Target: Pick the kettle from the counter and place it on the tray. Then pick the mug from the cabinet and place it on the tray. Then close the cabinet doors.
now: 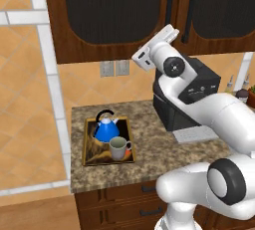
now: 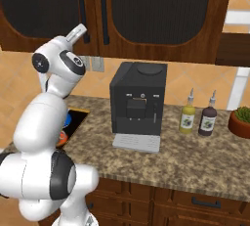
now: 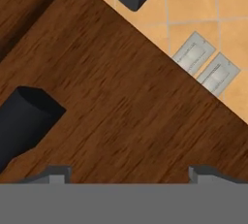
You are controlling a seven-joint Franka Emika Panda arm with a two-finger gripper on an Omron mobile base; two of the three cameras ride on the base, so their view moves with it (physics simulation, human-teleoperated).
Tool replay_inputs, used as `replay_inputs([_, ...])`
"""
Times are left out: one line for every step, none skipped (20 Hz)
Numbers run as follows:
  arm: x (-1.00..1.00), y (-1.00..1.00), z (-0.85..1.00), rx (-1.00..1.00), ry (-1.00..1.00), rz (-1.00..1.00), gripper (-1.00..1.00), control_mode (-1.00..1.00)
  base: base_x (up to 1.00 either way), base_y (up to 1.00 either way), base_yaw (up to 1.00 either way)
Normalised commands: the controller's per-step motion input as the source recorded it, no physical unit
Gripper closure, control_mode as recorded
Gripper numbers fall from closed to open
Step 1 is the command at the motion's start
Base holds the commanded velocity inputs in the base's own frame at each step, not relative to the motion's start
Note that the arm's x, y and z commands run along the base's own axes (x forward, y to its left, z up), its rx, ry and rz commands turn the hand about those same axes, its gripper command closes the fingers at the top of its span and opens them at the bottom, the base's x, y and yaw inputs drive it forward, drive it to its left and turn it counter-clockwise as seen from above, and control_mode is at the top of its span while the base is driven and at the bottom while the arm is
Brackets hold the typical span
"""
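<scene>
**A:** Left base view first, biggest thing down. What do you see?

**B:** Up top, the cabinet [image 1: 149, 20] fills the wall, and the cabinet doors [image 1: 112, 10] look shut, their black bar handles [image 1: 169, 2] side by side. Below it runs the granite counter [image 1: 149, 144], with a black coffee machine [image 1: 187, 94] standing near the wall.

**A:** And the tray?

**B:** The tray [image 1: 90, 160] lies at the counter's left end. The blue kettle [image 1: 106, 128] stands on its far half, and the grey mug [image 1: 118, 148] sits on it just in front of the kettle, handle to the right.

**A:** The arm?

**B:** Raised, with the gripper [image 1: 172, 31] at the lower edge of the doors, near the handles. In the hand view the two fingertips [image 3: 53, 173] stand far apart, so the jaws are wide, holding nothing, close before the door's wood frame.
</scene>
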Motion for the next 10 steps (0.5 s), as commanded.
replay_inputs([0.76,0.0,0.0,0.03,0.03,0.0,-1.0,-1.0,0.0,0.0,0.0])
replay_inputs([0.71,0.0,0.0,0.02,0.03,0.0,-1.0,-1.0,0.0,0.0,0.0])
replay_inputs([0.61,0.0,0.0,0.01,0.03,0.0,-1.0,-1.0,0.0,0.0,0.0])
replay_inputs([0.54,0.0,0.0,0.0,0.02,0.0,-1.0,-1.0,0.0,0.0,0.0])
replay_inputs([0.5,0.0,0.0,0.0,0.02,0.0,-1.0,-1.0,0.0,0.0,0.0])
replay_inputs([0.51,0.0,0.0,0.0,0.03,0.0,-1.0,-1.0,0.0,0.0,0.0])
replay_inputs([0.52,0.0,0.0,0.0,0.02,0.0,-1.0,-1.0,0.0,0.0,0.0])
replay_inputs([0.54,0.0,0.0,0.0,0.02,0.0,-1.0,-1.0,0.0,0.0,0.0])
replay_inputs([0.5,0.0,-0.03,0.0,0.03,0.0,-1.0,-1.0,0.0,0.0,0.0])
replay_inputs([0.5,0.0,-0.04,0.0,0.03,0.0,-1.0,-1.0,0.0,0.0,0.0])
